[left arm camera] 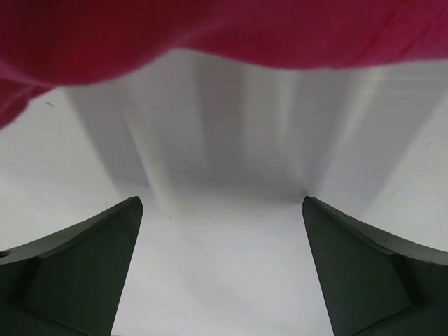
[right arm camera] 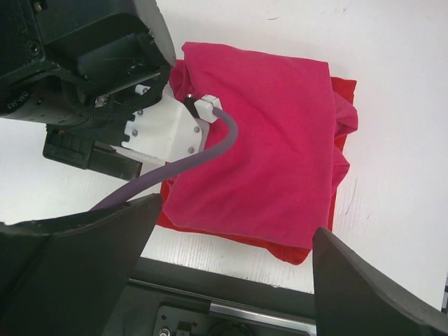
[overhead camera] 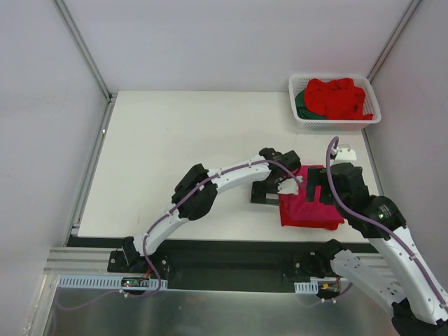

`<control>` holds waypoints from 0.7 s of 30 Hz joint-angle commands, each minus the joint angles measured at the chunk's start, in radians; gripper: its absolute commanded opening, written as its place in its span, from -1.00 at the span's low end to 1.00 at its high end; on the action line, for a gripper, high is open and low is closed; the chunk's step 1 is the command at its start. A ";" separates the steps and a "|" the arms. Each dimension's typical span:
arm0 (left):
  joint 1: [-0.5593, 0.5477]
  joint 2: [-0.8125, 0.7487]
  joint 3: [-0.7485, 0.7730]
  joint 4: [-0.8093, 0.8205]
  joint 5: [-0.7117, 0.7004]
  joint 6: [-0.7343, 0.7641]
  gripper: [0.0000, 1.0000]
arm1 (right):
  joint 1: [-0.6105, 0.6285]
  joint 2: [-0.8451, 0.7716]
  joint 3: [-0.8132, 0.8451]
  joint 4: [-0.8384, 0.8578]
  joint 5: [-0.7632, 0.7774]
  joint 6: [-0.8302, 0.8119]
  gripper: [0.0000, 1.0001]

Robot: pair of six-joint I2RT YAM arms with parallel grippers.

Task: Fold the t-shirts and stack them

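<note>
A folded magenta-pink t-shirt point(overhead camera: 302, 207) lies on a folded bright red t-shirt point(right arm camera: 344, 94) at the table's near right. The pink one also shows in the right wrist view point(right arm camera: 266, 140) and in the left wrist view point(left arm camera: 210, 28). My left gripper point(overhead camera: 267, 194) is open and empty, low over the bare table just left of the stack point(left arm camera: 222, 203). My right gripper point(overhead camera: 318, 185) is open and empty, hovering above the stack point(right arm camera: 236, 224). More red t-shirts point(overhead camera: 337, 98) and a dark green one point(overhead camera: 301, 102) lie crumpled in the basket.
The white slotted basket point(overhead camera: 336, 124) stands at the far right corner. The white table point(overhead camera: 175, 154) stretches left and back of the stack. The stack lies close to the table's near edge and the black rail point(right arm camera: 231, 287). The left arm's cable point(right arm camera: 175, 168) crosses the stack's left side.
</note>
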 commanded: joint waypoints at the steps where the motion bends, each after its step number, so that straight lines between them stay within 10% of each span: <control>1: -0.079 0.014 0.093 0.024 0.057 0.058 0.99 | 0.010 0.015 -0.007 0.106 -0.077 0.009 0.93; 21: -0.170 0.027 0.163 0.266 0.296 -0.040 0.99 | 0.010 0.018 -0.026 0.114 -0.095 -0.009 0.93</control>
